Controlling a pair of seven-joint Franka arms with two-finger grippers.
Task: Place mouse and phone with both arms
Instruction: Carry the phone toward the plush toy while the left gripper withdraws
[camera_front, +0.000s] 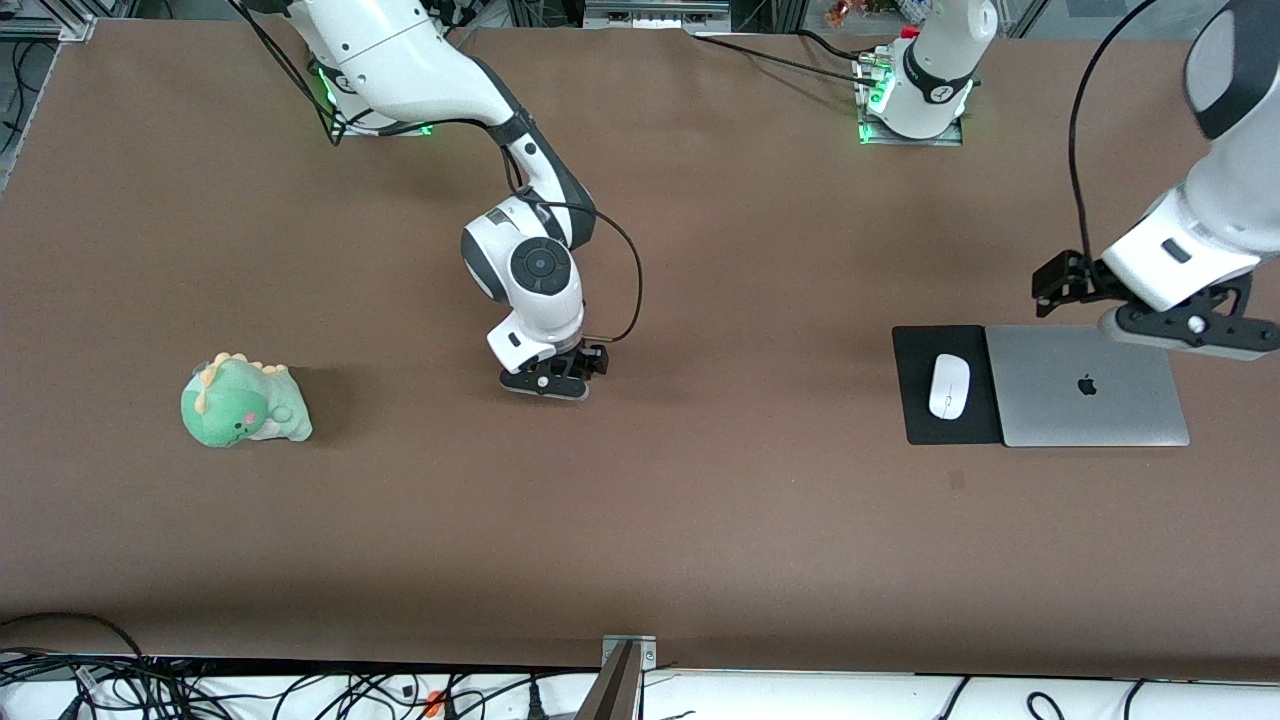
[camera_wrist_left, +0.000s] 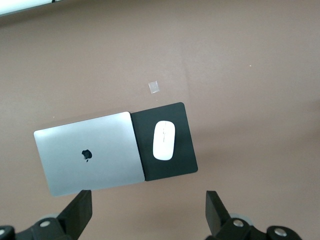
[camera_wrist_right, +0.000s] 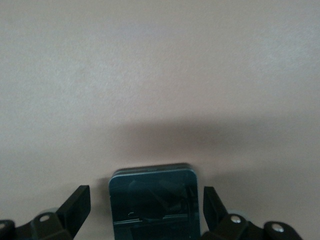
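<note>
The white mouse (camera_front: 948, 386) lies on the black mouse pad (camera_front: 920, 420), beside the closed silver laptop (camera_front: 1085, 385). It also shows in the left wrist view (camera_wrist_left: 164, 140). My left gripper (camera_front: 1190, 335) is up in the air over the laptop's edge toward the bases, open and empty (camera_wrist_left: 148, 202). My right gripper (camera_front: 545, 385) is low over the middle of the table. In the right wrist view the black phone (camera_wrist_right: 154, 200) lies flat on the table between its open fingers (camera_wrist_right: 80, 200), not gripped. In the front view the phone is hidden under that gripper.
A green dinosaur plush (camera_front: 243, 402) sits toward the right arm's end of the table. A small pale square mark (camera_wrist_left: 154, 87) is on the table near the mouse pad (camera_wrist_left: 167, 170). Cables lie below the table's near edge.
</note>
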